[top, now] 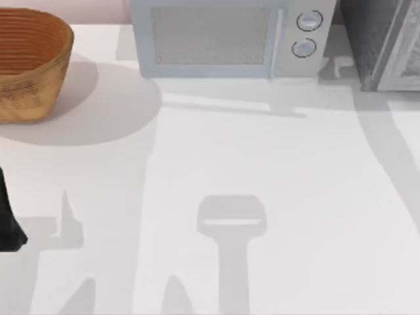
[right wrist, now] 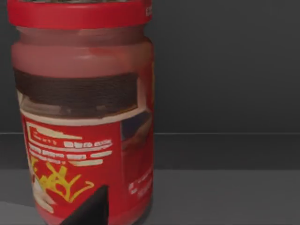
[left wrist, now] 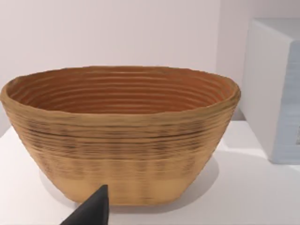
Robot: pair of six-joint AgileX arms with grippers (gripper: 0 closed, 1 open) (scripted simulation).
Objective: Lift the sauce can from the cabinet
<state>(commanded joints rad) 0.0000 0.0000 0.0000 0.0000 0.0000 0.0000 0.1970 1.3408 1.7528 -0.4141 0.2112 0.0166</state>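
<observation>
Standing upright inside the dark cabinet (top: 377, 39), the can (right wrist: 84, 117) is very close to the right gripper, placed for a grasp; finger state I cannot tell. Left arm (top: 10, 223) waits near the basket (top: 33, 62).

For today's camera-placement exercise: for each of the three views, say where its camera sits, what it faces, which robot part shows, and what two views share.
Top view: above the table, looking down; the left arm at its left edge.
Left wrist view: on the left arm, facing the woven basket; one dark fingertip shows.
Right wrist view: on the right arm, close to the sauce can against dark grey walls; a fingertip shows.
Shared: top and left wrist views both show basket and microwave.
</observation>
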